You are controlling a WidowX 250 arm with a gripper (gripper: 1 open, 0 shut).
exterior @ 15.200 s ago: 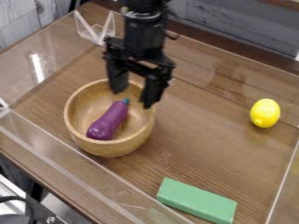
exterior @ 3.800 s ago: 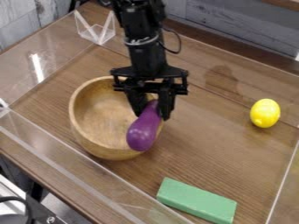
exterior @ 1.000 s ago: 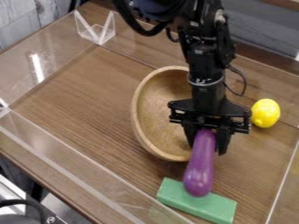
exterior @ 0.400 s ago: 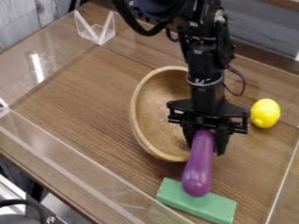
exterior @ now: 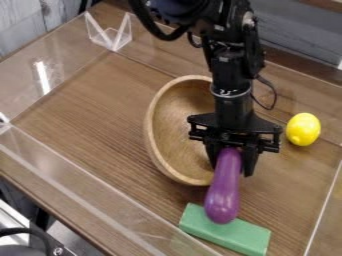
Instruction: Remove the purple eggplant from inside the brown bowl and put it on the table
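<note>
Gripper (exterior: 233, 150) clamps the purple eggplant (exterior: 223, 188) by its top (hanging upright), tip touching the green block (exterior: 225, 230) below; brown bowl (exterior: 175, 125) tilts just behind.

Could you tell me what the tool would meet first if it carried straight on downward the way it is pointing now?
Probably the green block: the tool holds the purple eggplant hanging down, its lower end at or just over the block, though depth is unclear.
</note>
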